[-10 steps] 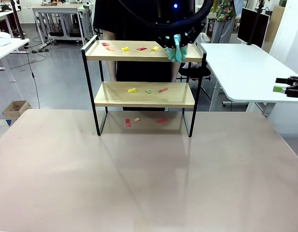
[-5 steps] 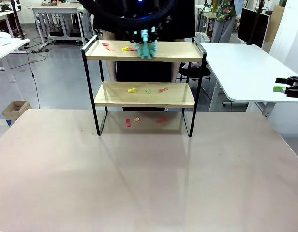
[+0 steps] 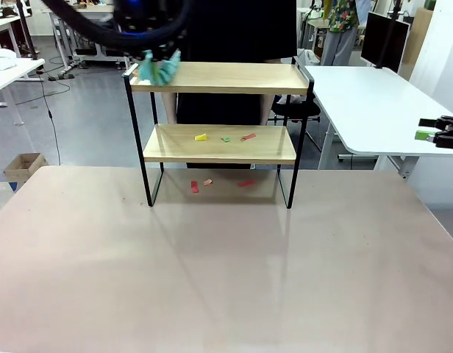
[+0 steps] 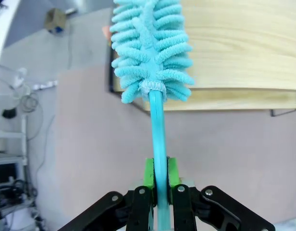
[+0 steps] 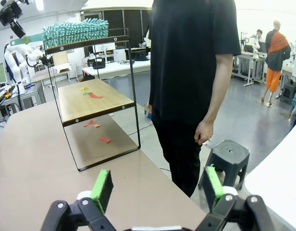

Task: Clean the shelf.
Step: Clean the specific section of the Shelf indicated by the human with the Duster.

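Clenching a duster [image 4: 149,45], left hand [image 4: 160,175] hovers at shelf [image 3: 234,77] edge; right hand [image 5: 157,188] released.

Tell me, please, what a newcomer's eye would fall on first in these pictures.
The turquoise duster, clamped by its handle in the left gripper, sits at the left end of the shelf's almost bare top board. Next, the coloured scraps on the lower board and on the table beneath, and the person in black standing behind.

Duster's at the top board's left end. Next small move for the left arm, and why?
Probably have the left gripper sweep the duster on left, off the top board's end: the rest of the top board looks bare, while a scrap still lies at that end.
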Robot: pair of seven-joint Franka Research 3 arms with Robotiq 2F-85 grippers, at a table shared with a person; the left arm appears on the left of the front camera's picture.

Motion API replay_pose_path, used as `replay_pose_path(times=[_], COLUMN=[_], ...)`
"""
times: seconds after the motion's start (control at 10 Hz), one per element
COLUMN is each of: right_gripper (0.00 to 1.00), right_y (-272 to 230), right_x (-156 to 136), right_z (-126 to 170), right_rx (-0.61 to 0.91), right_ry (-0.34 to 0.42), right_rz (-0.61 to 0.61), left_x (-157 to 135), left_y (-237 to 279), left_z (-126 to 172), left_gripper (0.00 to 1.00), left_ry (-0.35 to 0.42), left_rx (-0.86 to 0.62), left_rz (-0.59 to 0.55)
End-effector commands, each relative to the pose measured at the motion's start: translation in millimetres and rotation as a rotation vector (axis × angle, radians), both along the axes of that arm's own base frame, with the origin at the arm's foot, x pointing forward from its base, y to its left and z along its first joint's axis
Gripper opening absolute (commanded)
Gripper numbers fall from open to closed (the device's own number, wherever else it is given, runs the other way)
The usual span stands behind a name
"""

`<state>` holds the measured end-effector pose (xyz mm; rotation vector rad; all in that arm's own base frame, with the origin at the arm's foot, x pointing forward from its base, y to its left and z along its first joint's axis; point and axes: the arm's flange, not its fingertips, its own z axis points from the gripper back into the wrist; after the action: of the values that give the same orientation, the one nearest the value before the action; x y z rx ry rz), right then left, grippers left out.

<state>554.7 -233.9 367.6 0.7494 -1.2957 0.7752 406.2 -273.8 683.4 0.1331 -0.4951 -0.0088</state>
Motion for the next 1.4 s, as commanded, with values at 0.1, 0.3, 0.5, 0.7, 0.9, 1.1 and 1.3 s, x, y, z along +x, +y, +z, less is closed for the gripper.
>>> replay_pose_path(times=[0.1, 0.3, 0.5, 0.7, 0.9, 1.1, 1.3], right_gripper=[1.00, 1.00, 1.00, 1.00, 1.00, 1.00, 1.00], right_y=[1.6, 1.6, 1.6, 1.6, 1.6, 1.6, 1.6], right_x=[0.7, 0.7, 0.7, 0.7, 0.7, 0.7, 0.7], right_z=[3.0, 3.0, 3.0, 3.0, 3.0, 3.0, 3.0], right_rx=[-0.001, -0.001, -0.001, -0.001, -0.001, -0.001, -0.001], right_ry=[-0.006, -0.006, -0.006, -0.006, -0.006, -0.006, -0.006], right_rz=[0.002, 0.002, 0.002, 0.002, 0.002, 0.002, 0.002], left_x=[-23.9, -45.1, -33.7, -49.3, -54.2, -57.1, -57.7], left_y=[29.2, 16.4, 16.9, 5.2, 29.3, 57.4, 84.1], left_z=[6.6, 22.7, 26.2, 36.3, 45.2, 51.9, 54.5], left_gripper=[0.13, 0.13, 0.13, 0.13, 0.13, 0.13, 0.13], left_ry=[-0.208, -0.248, -0.204, -0.236, -0.163, -0.053, 0.065], left_rx=[0.173, 0.116, 0.142, 0.103, -0.114, -0.282, -0.446], left_rz=[0.004, -0.088, -0.033, -0.075, -0.177, -0.321, -0.558])
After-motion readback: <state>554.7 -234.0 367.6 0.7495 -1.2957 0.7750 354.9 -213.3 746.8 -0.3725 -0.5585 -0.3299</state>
